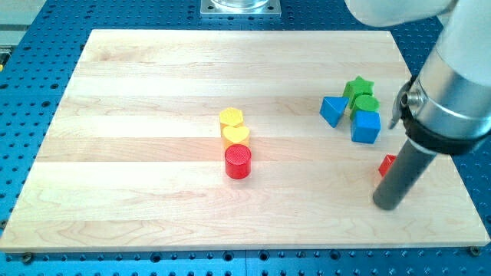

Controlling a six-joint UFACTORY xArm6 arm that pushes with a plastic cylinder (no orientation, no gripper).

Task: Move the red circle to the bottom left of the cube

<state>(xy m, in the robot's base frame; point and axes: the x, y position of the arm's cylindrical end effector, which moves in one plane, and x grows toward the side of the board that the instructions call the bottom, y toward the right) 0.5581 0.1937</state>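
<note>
The red circle (238, 162) stands on the wooden board (153, 100) near the middle, touching a yellow heart block (235, 136) above it. The blue cube (366, 126) sits at the view's right, far from the red circle. My tip (386, 205) rests on the board at the lower right, below the blue cube and well to the right of the red circle. A red block (387, 164) is partly hidden behind my rod, just above the tip; its shape cannot be made out.
A yellow hexagon block (231, 117) sits above the yellow heart. A blue triangle block (332, 110), a green star (357, 87) and a green round block (366, 103) cluster around the blue cube. The board's right edge is close to my rod.
</note>
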